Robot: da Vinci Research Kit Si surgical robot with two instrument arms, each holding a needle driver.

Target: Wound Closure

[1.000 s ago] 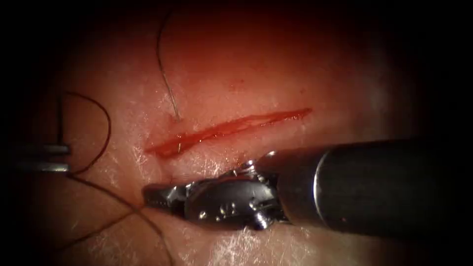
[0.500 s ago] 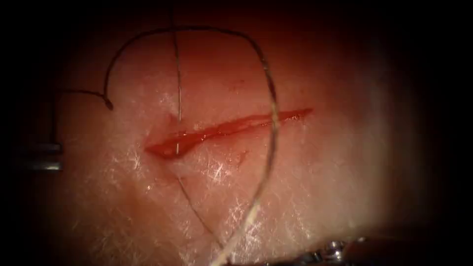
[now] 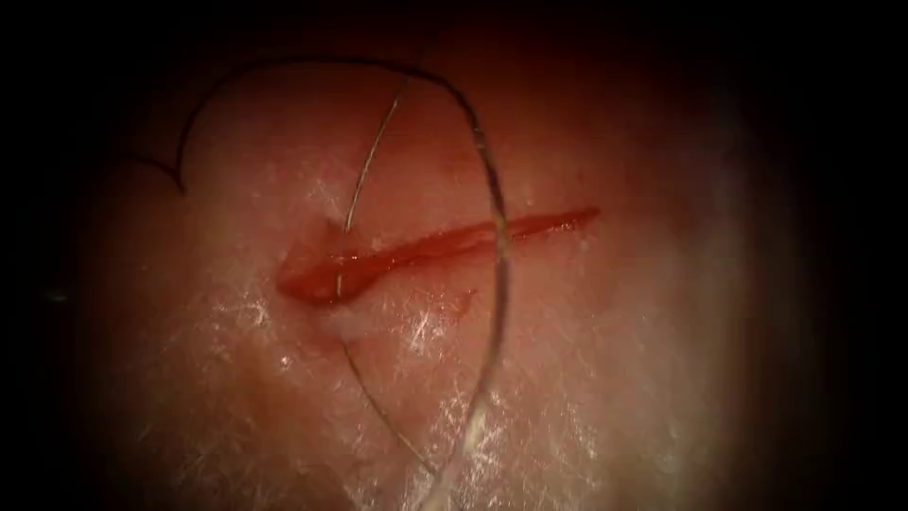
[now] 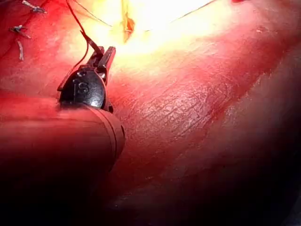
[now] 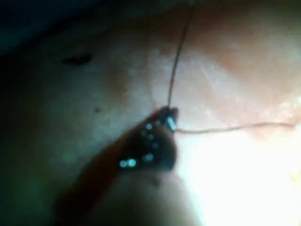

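Between both claws, left claw point(image 4: 101, 55) and right claw point(image 5: 168, 117) each pinching thread point(image 3: 496, 274), too much tension could tear the cut point(image 3: 426, 251).

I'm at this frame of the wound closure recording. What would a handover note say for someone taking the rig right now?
Left claw: shut on the thread, off to the left of the cut.
Right claw: shut on the thread, with one strand running up from it and one to the side.
Thread: passes through the tissue at the left end of the cut. A loose loop arcs over the cut further right.
Needle: I cannot tell where it is.
Done: one pass of thread at the cut's left end.
Left: the cut is open along the rest of its length, with no knot visible.
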